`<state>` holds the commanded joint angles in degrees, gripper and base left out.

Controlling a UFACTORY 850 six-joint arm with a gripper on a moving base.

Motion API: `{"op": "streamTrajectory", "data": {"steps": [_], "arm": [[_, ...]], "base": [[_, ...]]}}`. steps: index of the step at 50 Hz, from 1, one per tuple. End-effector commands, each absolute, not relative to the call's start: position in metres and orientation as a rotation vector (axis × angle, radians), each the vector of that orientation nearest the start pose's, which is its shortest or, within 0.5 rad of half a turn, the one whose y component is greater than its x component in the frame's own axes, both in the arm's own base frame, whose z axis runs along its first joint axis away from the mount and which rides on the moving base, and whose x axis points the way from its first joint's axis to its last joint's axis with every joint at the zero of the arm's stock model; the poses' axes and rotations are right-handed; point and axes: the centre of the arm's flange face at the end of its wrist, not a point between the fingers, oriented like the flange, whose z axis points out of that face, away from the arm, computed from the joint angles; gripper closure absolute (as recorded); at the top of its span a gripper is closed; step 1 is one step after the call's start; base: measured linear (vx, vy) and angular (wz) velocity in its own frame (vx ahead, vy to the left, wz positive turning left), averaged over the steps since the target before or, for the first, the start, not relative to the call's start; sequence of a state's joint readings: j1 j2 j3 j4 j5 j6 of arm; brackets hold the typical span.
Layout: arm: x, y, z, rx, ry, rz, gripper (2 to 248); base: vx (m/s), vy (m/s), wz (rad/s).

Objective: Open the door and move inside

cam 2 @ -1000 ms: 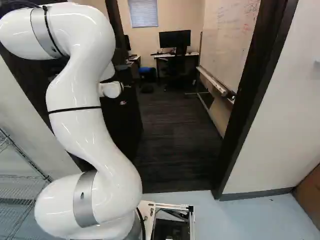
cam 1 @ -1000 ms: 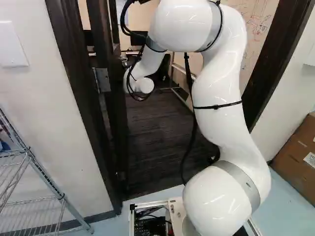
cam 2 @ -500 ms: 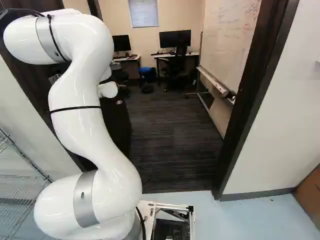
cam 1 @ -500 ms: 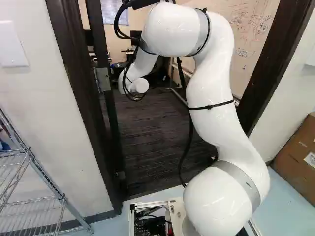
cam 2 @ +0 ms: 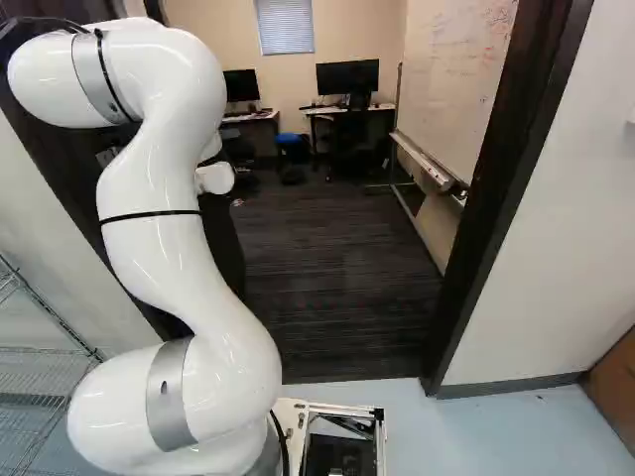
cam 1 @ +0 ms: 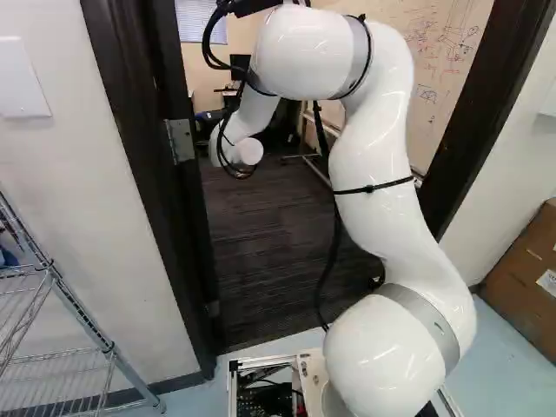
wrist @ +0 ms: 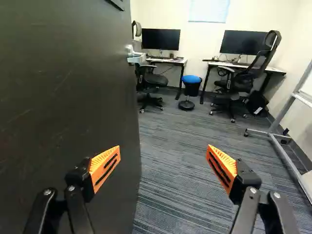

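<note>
Right base view: door (cam 2: pixel 225 241) swung wider since last frame.

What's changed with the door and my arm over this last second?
The door has swung further open, away from the base. The arm shifted toward the left of the left base view. The base hasn't moved. The pincer is open; its earlier state isn't visible.
</note>
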<state>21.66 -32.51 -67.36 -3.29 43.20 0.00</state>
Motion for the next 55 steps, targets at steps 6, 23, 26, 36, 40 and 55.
{"op": "streamTrajectory", "data": {"steps": [6, 23, 26, 36, 40, 55], "arm": [[0.615, 0.239, 0.411, -2.224, -0.496, -1.808, 3], [0.613, 0.211, 0.413, -2.257, -0.457, -1.817, 3], [0.612, 0.206, 0.413, -2.263, -0.450, -1.819, 3], [0.610, 0.190, 0.414, -2.282, -0.426, -1.825, 3], [0.608, 0.183, 0.415, -2.291, -0.417, -1.826, 3], [0.596, 0.158, 0.417, -2.322, -0.383, -1.828, 3]], "base": [[0.000, 0.000, 0.000], [0.000, 0.000, 0.000], [0.000, 0.000, 0.000], [0.000, 0.000, 0.000], [0.000, 0.000, 0.000], [0.000, 0.000, 0.000]]}}
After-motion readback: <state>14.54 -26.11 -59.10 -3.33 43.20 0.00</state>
